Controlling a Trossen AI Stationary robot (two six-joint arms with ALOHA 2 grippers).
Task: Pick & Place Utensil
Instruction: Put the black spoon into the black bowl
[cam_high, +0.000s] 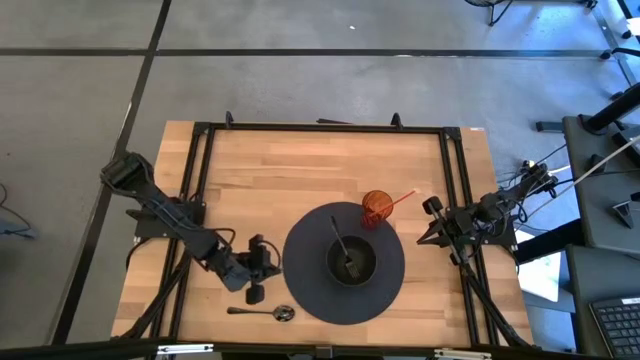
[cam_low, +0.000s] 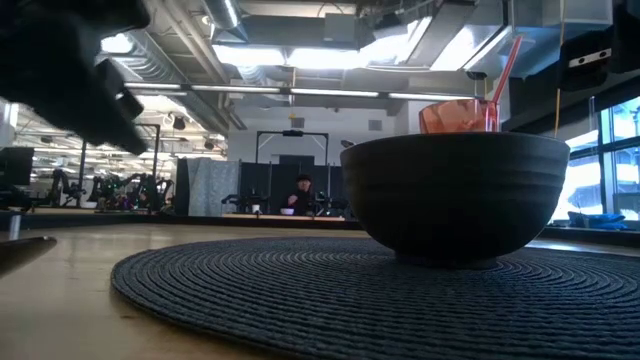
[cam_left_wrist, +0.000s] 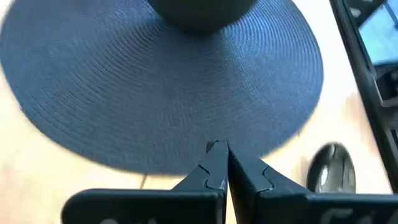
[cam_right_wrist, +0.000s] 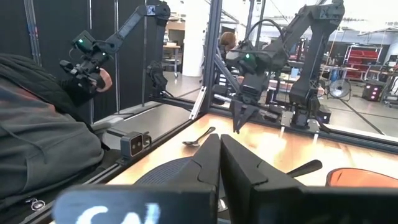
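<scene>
The left gripper (cam_high: 262, 258) is hovering above the table (cam_high: 250, 170) with its fingers (cam_left_wrist: 219, 163) pressed together on nothing, its tips just at the edge of the dark round placemat (cam_high: 310, 290), at about 9 o'clock from the mat's centre. A metal spoon (cam_high: 265, 312) is lying flat on the wood at roughly 6 o'clock from the gripper, near it but apart, its bowl pointing toward the mat's rim. It looks like the utensil that is waiting to be moved, and nothing is gripping it.

Farther out, a dark bowl (cam_high: 352, 262) is sitting in the middle of the mat with one dark utensil (cam_high: 342, 243) already leaning inside, so one placement appears done. At about 1 o'clock from the bowl an orange cup (cam_high: 377, 208) with a straw (cam_high: 400, 199) is standing on the mat's edge.

The right gripper (cam_high: 435, 212) is waiting at the table's 3 o'clock side, fingers together and empty.

Judging by this, the spoon's pick and placement are yet to come.
</scene>
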